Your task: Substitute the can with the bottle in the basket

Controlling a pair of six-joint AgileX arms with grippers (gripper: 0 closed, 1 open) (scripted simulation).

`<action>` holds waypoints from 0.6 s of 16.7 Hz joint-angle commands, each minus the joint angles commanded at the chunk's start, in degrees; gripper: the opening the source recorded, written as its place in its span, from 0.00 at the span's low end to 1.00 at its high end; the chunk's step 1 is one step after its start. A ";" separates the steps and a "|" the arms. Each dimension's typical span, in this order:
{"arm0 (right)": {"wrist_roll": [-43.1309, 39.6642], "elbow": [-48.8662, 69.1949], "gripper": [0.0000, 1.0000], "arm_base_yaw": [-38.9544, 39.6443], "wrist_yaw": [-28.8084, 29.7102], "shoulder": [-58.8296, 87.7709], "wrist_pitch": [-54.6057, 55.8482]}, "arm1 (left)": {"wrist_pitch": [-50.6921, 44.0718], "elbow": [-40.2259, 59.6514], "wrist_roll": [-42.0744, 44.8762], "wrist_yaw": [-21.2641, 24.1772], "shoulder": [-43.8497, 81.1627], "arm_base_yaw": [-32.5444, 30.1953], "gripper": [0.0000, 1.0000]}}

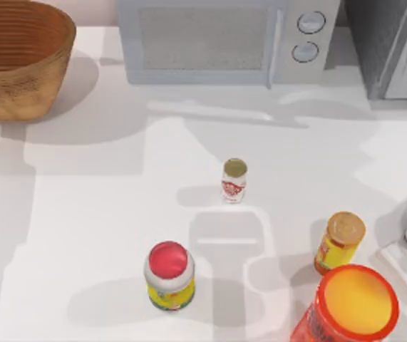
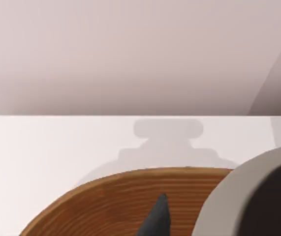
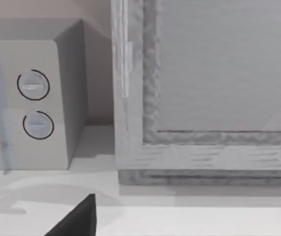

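Can (image 1: 234,179) is seen upright mid-table, well apart from the basket (image 1: 18,60) at far left. Red-capped bottle (image 1: 169,275) stands near — yellow bottle (image 1: 339,242) to its right. Jaw state of either gripper cannot be told.

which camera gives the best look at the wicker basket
The top view: the basket stands at the table's far left corner, its ribbed side and open rim visible, though cut off by the picture's edge. The left wrist view shows just a curved stretch of its rim up close. The right wrist view faces the microwave instead.
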 joint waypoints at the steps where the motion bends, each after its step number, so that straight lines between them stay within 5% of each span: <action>1: 0.00 0.00 1.00 0.00 0.00 0.00 0.00 | 1.30 -1.19 -0.02 -0.02 0.40 -0.10 0.00; 6: 0.00 0.00 1.00 0.00 0.00 0.00 0.00 | 2.11 -2.00 -0.08 -0.09 0.86 -0.17 0.00; 10: 0.00 0.00 1.00 0.00 0.00 0.00 0.00 | 2.11 -2.00 -0.08 -0.09 0.86 -0.17 0.30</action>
